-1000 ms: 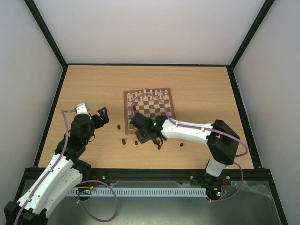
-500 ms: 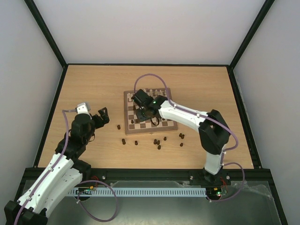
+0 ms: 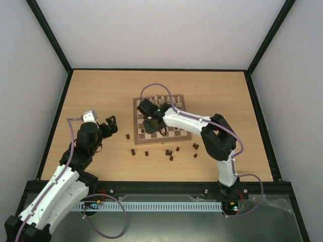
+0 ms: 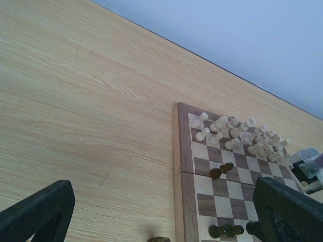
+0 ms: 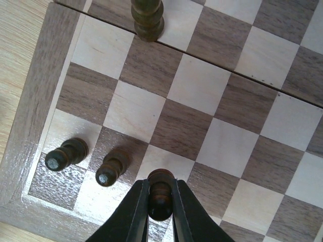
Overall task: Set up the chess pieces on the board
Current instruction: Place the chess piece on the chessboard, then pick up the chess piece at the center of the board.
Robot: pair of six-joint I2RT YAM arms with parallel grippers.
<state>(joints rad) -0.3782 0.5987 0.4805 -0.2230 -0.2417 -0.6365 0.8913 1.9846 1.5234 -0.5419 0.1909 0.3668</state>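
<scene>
Setup well under way: right claw (image 5: pixel 160 192) clamped on one dark piece (image 5: pixel 160 201) by the board (image 5: pixel 25 151) corner, beside two placed pieces (image 5: pixel 65 154); several chess pieces (image 3: pixel 169 151) lie loose on the bench (image 3: pixel 101 91); left claw (image 3: pixel 108 125) agape, idle.

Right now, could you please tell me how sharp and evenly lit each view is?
Top external: even, soft light, but the chess pieces are too small to resolve. Left wrist: its own fingers are dark and soft-edged. Right wrist: crisp, with sheen on the board corner.
</scene>
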